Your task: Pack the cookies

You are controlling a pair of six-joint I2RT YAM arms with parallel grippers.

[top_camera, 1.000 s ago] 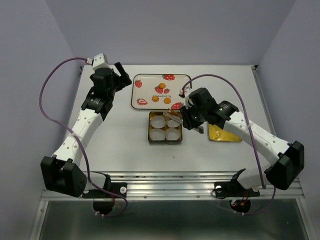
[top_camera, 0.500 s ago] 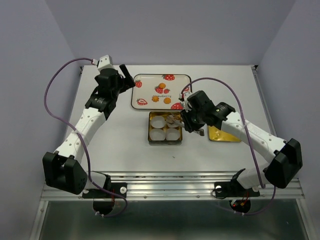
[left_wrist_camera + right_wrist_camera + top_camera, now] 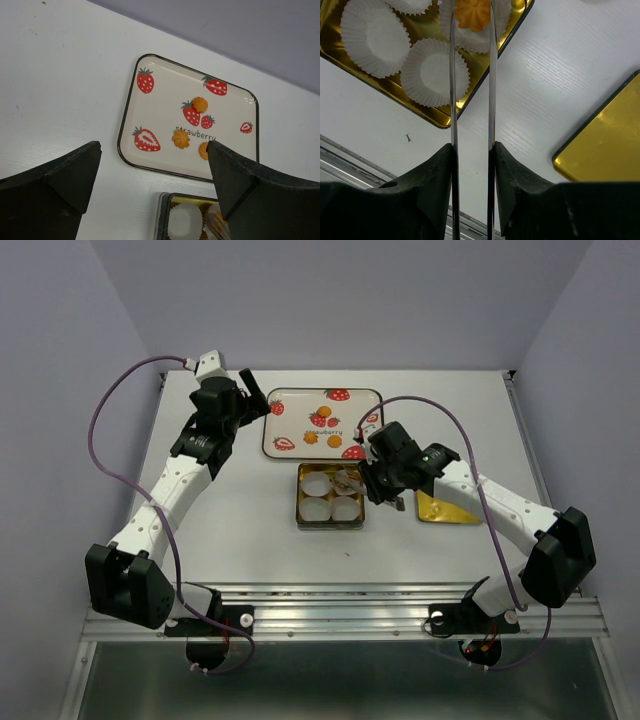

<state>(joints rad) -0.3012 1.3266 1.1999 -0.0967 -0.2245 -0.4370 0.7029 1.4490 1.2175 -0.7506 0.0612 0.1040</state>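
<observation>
Lid (image 3: 447,508) lies beside your tin (image 3: 331,526) of four cups (image 3: 375,37); right gripper's tongs pinch one cookie (image 3: 472,12), three on tray (image 3: 160,115), left gripper (image 3: 154,150) spread.

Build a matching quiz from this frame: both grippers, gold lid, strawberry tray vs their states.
Things:
1 left gripper
2 right gripper
3 gold lid
4 strawberry tray

States:
A holds three cookies
B open, empty
C flat on the table, right of the tin
D shut on tongs holding a cookie over the tin

Pairs: 1-B, 2-D, 3-C, 4-A
</observation>
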